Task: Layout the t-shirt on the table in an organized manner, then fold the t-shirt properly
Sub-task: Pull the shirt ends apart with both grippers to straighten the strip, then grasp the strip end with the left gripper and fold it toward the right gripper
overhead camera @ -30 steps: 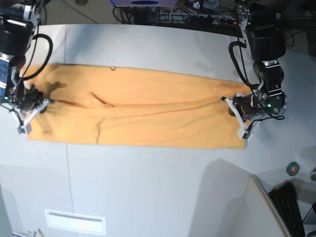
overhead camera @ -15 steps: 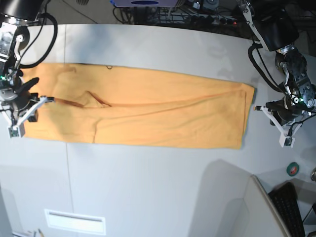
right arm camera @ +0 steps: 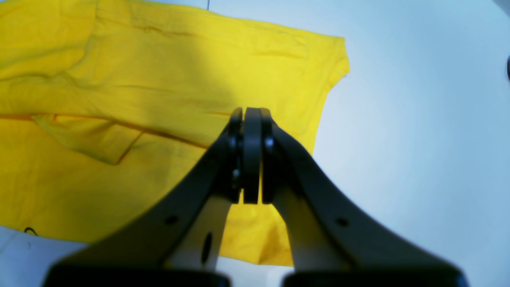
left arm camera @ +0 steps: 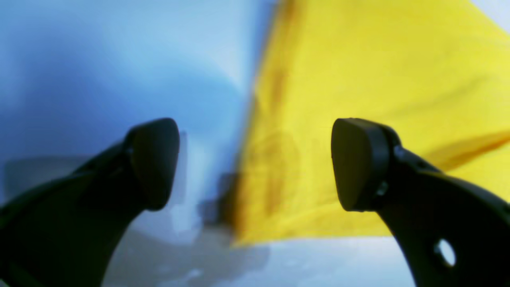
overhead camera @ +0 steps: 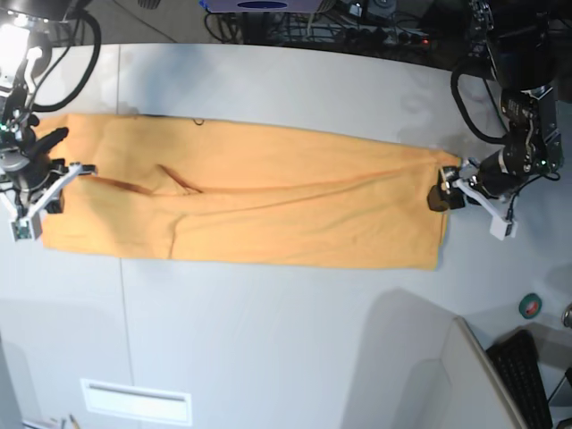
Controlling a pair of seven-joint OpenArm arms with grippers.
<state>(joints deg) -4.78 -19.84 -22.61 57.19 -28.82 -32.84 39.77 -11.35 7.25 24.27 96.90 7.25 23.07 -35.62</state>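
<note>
You have t-shirt (overhead camera: 241, 197) long axis spanning tabletop (overhead camera: 286, 340) side to side. Left gripper (left arm camera: 255, 163) spread wide, straddling its end edge. Right gripper (right arm camera: 251, 119) clenched, empty, over opposite end.

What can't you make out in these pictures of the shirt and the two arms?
- Left wrist view: the folded orange-yellow cotton t-shirt and white table are blurred; no print is readable.
- Right wrist view: the shut right gripper covers part of the shirt's edge.
- Base view: the right arm is cut off at the frame's left edge.

Robotics lab: white table (overhead camera: 268, 340), cable tangle (overhead camera: 357, 27) behind, keyboard (overhead camera: 527, 380) at corner.
</note>
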